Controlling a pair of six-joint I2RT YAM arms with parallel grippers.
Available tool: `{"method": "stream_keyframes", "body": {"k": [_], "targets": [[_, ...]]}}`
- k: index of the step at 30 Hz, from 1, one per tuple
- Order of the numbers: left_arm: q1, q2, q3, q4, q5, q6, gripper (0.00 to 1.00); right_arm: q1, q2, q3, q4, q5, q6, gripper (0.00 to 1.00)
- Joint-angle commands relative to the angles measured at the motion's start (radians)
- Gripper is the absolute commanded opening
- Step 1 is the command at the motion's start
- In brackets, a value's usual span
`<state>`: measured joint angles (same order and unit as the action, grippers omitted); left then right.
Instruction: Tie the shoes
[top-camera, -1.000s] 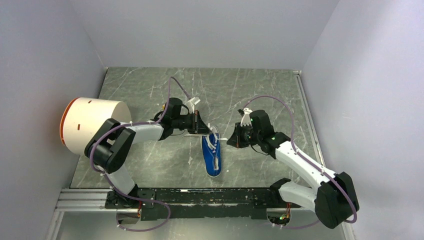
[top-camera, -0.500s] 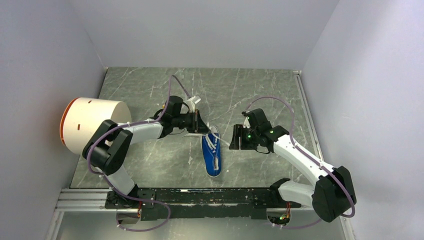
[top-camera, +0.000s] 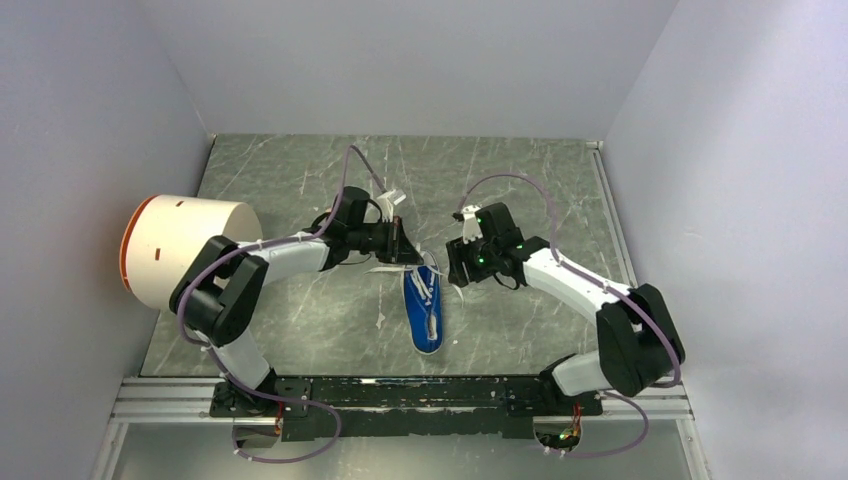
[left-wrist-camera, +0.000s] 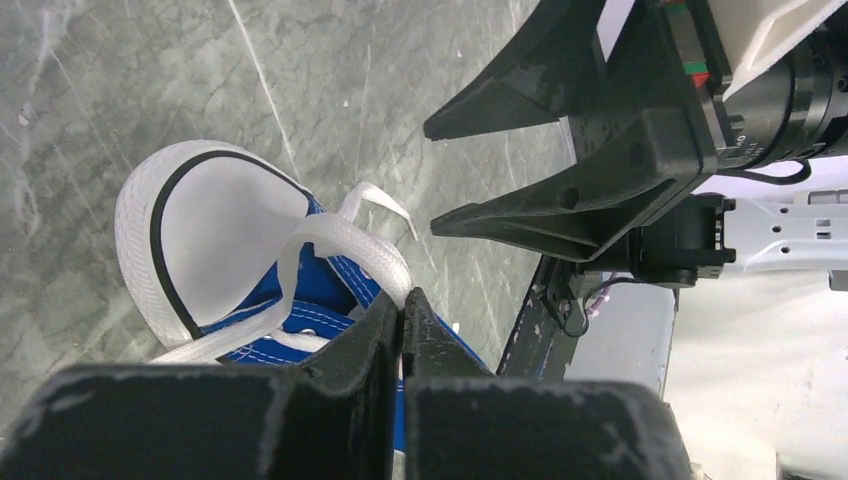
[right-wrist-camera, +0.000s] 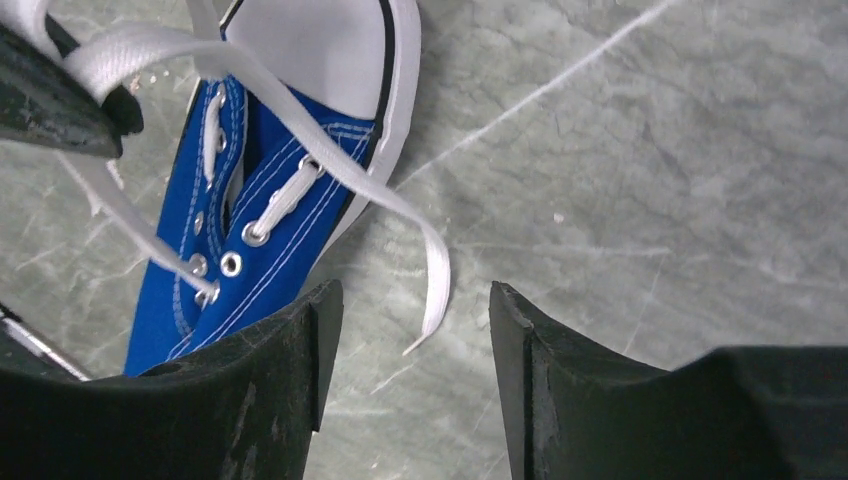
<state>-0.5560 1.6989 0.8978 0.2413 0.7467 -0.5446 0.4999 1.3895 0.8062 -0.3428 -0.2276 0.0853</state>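
Note:
The shoe, a small blue canvas sneaker with a white toe cap, lies mid-table with its toe pointing away from the arm bases. My left gripper is at the toe's left side, shut on a white lace that loops up from the eyelets. My right gripper hovers at the toe's right side, open. A loose lace end lies on the table between its fingers, touching neither. In the right wrist view the shoe sits to the upper left.
A large white cylinder with an orange rim lies on its side at the table's left edge. A black rail runs along the near edge by the arm bases. White walls close in the table at the back and sides.
My right gripper has gone from shut to open and swung left, closer to the shoe's toe. The left gripper has kept its hold on the lace, almost unmoved.

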Motion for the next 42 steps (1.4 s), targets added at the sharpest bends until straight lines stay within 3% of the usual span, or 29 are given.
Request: {"method": "stream_keyframes", "body": {"k": [1, 6, 14, 16, 20, 26, 31, 36, 42], "targets": [[0.008, 0.035, 0.030, 0.019, 0.047, 0.016, 0.05, 0.006, 0.079, -0.021, 0.106, -0.032, -0.076, 0.58], [0.018, 0.064, 0.057, -0.001, 0.066, 0.033, 0.05, 0.012, 0.141, -0.031, 0.164, 0.017, -0.069, 0.53], [0.033, 0.090, 0.074, 0.005, 0.094, 0.034, 0.05, 0.023, 0.254, 0.035, 0.110, 0.062, -0.057, 0.41], [0.034, 0.095, 0.078, 0.003, 0.099, 0.034, 0.05, 0.023, 0.256, 0.028, 0.102, 0.056, -0.048, 0.31], [0.037, 0.098, 0.076, 0.006, 0.111, 0.029, 0.07, 0.021, 0.204, 0.002, 0.090, 0.039, -0.036, 0.00], [0.042, 0.096, 0.068, -0.006, 0.151, 0.037, 0.22, 0.017, 0.039, -0.019, 0.152, -0.101, -0.054, 0.00], [0.042, 0.099, 0.048, 0.008, 0.188, 0.028, 0.27, 0.017, -0.071, -0.051, 0.251, -0.232, -0.071, 0.00], [0.044, 0.094, 0.029, -0.005, 0.190, 0.041, 0.29, 0.018, -0.115, -0.093, 0.331, -0.364, -0.101, 0.00], [0.044, 0.093, 0.012, 0.012, 0.242, 0.045, 0.40, 0.017, -0.112, -0.117, 0.459, -0.449, -0.091, 0.00]]}}
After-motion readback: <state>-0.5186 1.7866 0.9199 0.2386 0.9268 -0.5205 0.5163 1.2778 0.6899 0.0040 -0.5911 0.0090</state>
